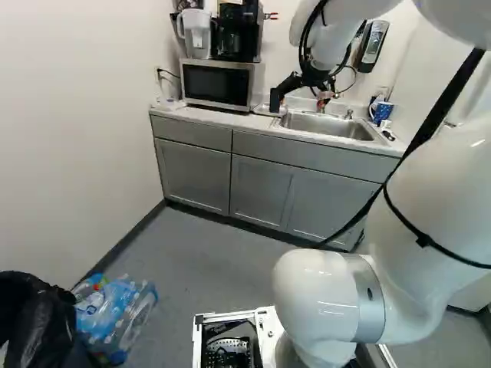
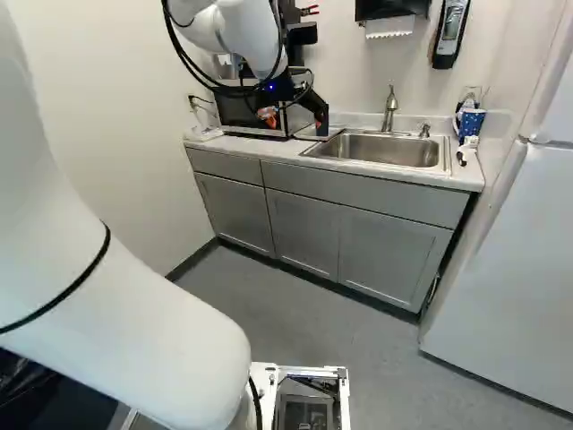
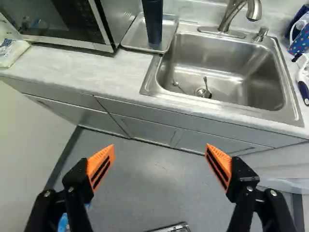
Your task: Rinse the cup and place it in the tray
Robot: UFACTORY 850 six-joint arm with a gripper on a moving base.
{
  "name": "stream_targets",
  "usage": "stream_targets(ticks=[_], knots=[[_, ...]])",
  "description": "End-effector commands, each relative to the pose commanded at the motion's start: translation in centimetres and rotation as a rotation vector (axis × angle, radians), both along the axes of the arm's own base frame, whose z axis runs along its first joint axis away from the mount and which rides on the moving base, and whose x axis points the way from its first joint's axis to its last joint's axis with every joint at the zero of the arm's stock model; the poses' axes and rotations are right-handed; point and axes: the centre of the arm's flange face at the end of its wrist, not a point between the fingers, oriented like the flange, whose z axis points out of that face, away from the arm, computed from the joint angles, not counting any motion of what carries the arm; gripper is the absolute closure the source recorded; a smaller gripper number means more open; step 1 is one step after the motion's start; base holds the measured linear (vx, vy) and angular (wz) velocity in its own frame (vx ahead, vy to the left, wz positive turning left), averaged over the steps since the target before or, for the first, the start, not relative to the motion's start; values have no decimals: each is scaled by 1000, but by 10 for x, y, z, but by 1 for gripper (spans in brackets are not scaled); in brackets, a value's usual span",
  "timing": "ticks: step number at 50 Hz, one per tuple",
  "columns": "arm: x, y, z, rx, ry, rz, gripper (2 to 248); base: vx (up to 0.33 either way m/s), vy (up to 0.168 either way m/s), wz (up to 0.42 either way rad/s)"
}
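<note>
Near the front edge of the tray (image 3: 136, 37), dark cup (image 3: 153, 21) upright, between microwave (image 3: 118, 19) and sink (image 3: 251, 72) (faucet (image 3: 226, 24) at its back edge), along the counter (image 3: 96, 63), gripper (image 2: 294, 114) with fingers spread wide.

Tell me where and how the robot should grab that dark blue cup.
Probably mid-height on the dark blue cup, coming level over the counter's front edge, with the open gripper straddling its sides. It stands upright and tall on the metal tray; the microwave crowds one side.
</note>
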Motion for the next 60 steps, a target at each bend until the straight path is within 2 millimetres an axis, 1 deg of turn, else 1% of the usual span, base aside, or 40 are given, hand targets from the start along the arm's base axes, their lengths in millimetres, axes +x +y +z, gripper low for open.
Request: stream_targets(ticks=[34, 48, 60], knots=[[0, 1, -2, 0, -3, 1, 3, 1, -5, 0], [0, 3, -10, -2, -13, 6, 3, 0, 0, 0], [-1, 6, -22, -5, -28, 12, 3, 0, 0, 0]])
